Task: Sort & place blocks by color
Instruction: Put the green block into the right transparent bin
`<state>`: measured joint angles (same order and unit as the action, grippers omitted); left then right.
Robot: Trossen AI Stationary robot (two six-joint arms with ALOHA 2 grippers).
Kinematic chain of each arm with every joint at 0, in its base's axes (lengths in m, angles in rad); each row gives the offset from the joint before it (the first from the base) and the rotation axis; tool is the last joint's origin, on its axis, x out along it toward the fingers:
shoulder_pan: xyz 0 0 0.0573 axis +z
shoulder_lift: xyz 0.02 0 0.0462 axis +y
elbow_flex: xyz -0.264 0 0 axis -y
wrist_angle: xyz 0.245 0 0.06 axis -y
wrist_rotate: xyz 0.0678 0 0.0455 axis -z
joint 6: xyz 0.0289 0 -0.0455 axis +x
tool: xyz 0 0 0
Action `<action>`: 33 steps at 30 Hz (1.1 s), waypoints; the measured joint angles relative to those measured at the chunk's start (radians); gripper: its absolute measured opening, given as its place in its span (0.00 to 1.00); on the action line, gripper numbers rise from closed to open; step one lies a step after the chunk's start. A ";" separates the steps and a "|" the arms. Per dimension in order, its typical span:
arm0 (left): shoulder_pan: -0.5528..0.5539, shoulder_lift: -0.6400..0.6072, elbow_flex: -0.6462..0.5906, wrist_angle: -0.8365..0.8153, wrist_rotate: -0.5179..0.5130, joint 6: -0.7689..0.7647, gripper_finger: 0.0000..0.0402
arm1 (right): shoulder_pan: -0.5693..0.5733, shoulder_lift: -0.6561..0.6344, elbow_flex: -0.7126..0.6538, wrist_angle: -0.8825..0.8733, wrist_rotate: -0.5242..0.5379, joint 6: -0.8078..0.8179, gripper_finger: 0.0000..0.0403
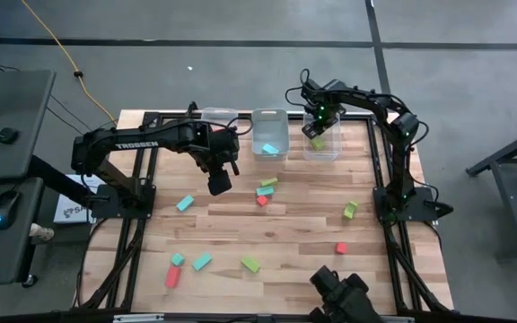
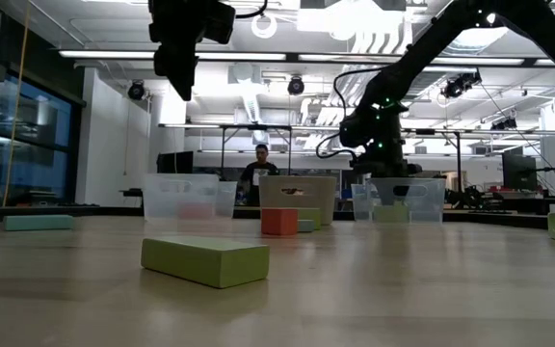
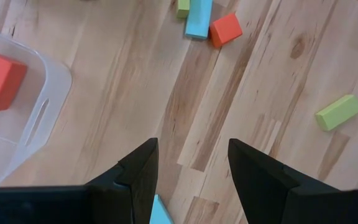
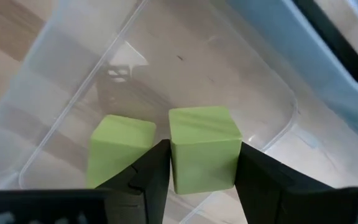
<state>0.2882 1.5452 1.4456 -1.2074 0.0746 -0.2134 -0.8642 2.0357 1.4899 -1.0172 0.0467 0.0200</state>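
Over the far-right bin (image 1: 323, 148), right gripper (image 4: 201, 180) pinches a green block (image 4: 204, 152); left gripper (image 3: 191, 171) spread, empty, mid-table.

The left tool (image 3: 191, 168) hangs over the wooden desk (image 3: 129, 93), its fingers (image 3: 143, 168) apart with bare wood between them. A clear bin (image 3: 39, 118) holds a red block (image 3: 0, 79) — farther off a blue bar (image 3: 199, 17) lies touching a red cube (image 3: 225, 29), and a green bar (image 3: 338, 112) sits alone
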 joint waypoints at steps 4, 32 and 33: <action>0.000 0.000 0.000 -0.001 0.000 0.000 0.43 | 0.001 0.009 0.000 -0.012 0.004 0.001 0.38; 0.000 0.000 0.000 -0.002 0.000 0.000 0.43 | 0.016 0.009 0.000 -0.007 -0.034 -0.023 0.41; 0.000 0.000 0.000 -0.002 0.000 0.000 0.43 | 0.016 0.009 0.000 -0.011 -0.039 -0.021 0.43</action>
<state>0.2882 1.5452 1.4456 -1.2095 0.0746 -0.2134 -0.8486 2.0445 1.4899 -1.0282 0.0080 -0.0006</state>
